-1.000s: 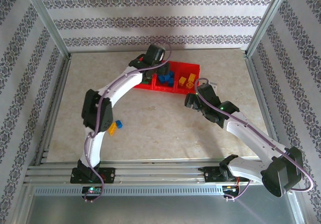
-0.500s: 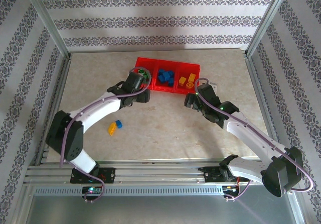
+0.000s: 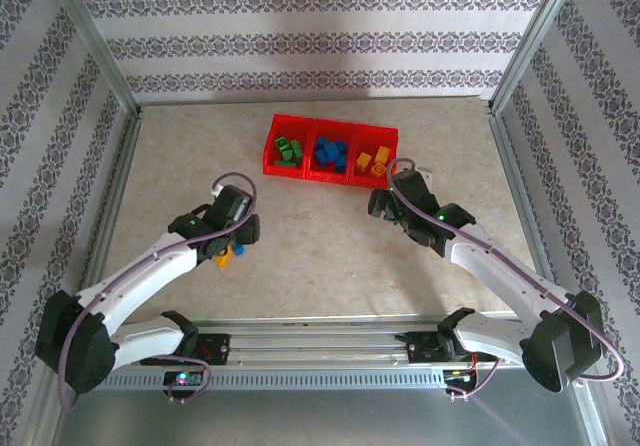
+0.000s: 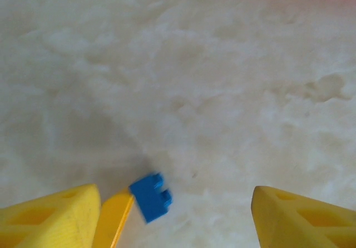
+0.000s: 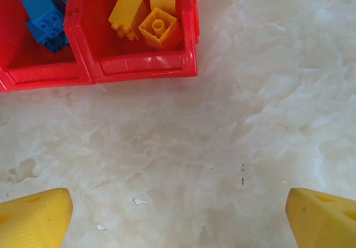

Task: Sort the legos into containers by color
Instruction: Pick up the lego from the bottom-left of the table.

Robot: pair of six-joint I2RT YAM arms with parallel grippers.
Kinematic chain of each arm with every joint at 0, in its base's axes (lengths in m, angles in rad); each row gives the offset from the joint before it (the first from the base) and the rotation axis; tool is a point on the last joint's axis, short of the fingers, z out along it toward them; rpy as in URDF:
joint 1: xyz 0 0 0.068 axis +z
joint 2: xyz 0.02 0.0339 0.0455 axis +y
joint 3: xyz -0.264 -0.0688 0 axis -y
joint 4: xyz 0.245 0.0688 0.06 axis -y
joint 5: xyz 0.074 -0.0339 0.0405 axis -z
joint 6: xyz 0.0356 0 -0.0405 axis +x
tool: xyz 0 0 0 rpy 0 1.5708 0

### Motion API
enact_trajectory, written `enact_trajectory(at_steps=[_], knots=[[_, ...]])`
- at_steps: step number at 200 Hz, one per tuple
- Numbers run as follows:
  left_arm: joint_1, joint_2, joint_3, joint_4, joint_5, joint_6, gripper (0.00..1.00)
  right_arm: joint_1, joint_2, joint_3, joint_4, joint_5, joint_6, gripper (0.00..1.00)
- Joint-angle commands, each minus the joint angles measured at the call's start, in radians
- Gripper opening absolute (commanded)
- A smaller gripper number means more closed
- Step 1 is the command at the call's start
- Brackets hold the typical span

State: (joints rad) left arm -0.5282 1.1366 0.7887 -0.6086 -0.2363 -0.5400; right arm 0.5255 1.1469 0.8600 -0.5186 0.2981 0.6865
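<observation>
**L gripper** (image 4: 177,203): jaws released and spread, nothing clamped. It sits low over the table (image 3: 330,256), on the near-left side, well apart from the red tray (image 5: 139,65).

- Two loose legos lie under it.
- The blue brick (image 4: 151,197) is between the fingers, off-centre toward the left-hand finger in the wrist view.
- The yellow brick (image 4: 114,221) touches the blue brick's side, just beside that finger.

**Risk (judgement):**

- Cause: the bricks touch and the approach is off-centre.
- Closing here may catch both, or the finger may land on the yellow brick and shove the blue brick out skewed.
- A double pick puts one colour in the wrong compartment.
- Rec.: centre on one brick before closing.

**Red tray:** far centre of the table, 3 compartments, L to R.

- Left: green bricks (image 3: 289,151).
- Middle: blue bricks (image 3: 330,153).
- Right: yellow bricks (image 5: 146,20).
- No mixed colours seen. Exact counts: cannot tell.

**R gripper** (image 5: 178,203): jaws released, full spread, empty. It is over bare table just on the near side of the tray's right compartment.
</observation>
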Motion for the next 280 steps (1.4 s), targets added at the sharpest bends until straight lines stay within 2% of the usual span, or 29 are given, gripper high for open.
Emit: enact_trajectory(at_steps=[1, 42, 71, 108, 172, 230, 255, 280], knots=[[0.007, -0.048, -0.051, -0.141, -0.032, -0.077, 0.69, -0.007, -0.003, -0.009, 0.017, 0.003, 0.021, 0.98], [0.009, -0.092, -0.14, -0.172, 0.018, -0.139, 0.65, -0.007, -0.002, -0.01, 0.019, -0.004, 0.018, 0.98], [0.02, -0.088, -0.177, -0.178, 0.009, -0.155, 0.65, -0.007, -0.013, -0.019, 0.017, -0.002, 0.02, 0.98], [0.061, -0.068, -0.211, -0.099, 0.009, -0.137, 0.66, -0.007, -0.013, -0.022, 0.017, -0.005, 0.024, 0.98], [0.182, 0.002, -0.246, 0.067, 0.101, -0.079, 0.66, -0.007, -0.013, -0.016, 0.011, 0.001, 0.022, 0.98], [0.241, 0.087, -0.235, 0.138, 0.16, -0.05, 0.65, -0.007, 0.007, -0.009, 0.012, 0.0, 0.022, 0.98], [0.252, 0.107, -0.228, 0.156, 0.165, -0.048, 0.62, -0.007, 0.012, -0.008, 0.014, 0.002, 0.021, 0.98], [0.262, 0.131, -0.219, 0.163, 0.163, -0.05, 0.53, -0.007, 0.02, -0.001, 0.014, 0.001, 0.019, 0.98]])
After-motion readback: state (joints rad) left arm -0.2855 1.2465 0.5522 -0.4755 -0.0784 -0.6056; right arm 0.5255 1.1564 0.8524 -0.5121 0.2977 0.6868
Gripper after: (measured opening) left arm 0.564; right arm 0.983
